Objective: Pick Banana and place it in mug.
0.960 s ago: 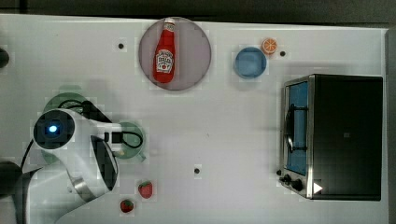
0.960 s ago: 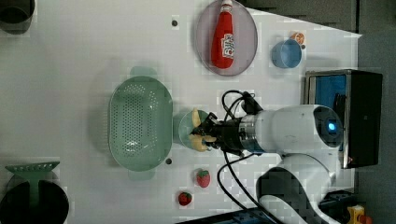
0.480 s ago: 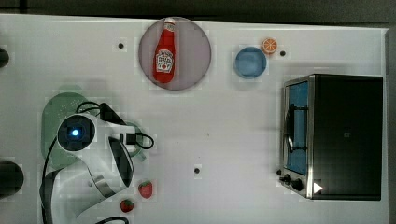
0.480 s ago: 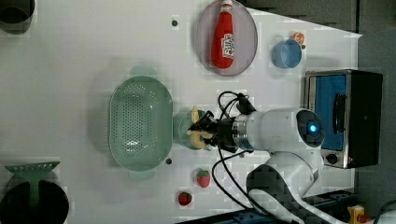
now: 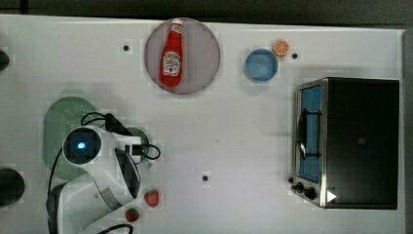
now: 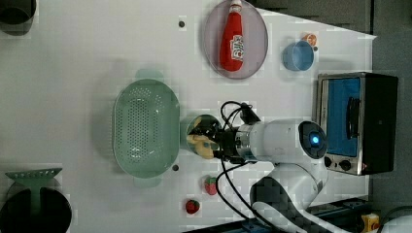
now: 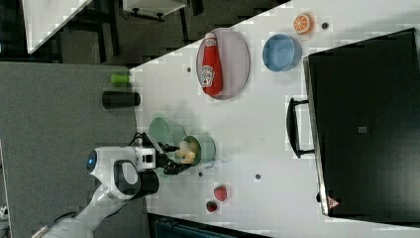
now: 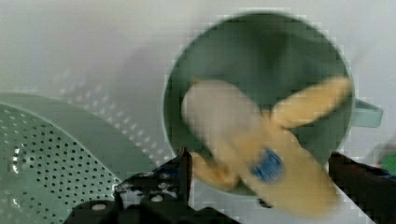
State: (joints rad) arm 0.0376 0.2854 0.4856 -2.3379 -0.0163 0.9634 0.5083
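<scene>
Banana sits in the mug, its unpeeled end leaning over the rim toward my fingers, right beside the green basket. My gripper has its fingers spread wide on either side of the fruit, not pinching it. I judge the placing done; what is left is to pull the arm clear.

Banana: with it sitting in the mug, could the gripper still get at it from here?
Probably yes: the gripper is open right over the banana, which sticks up out of the mug, nothing between.
</scene>
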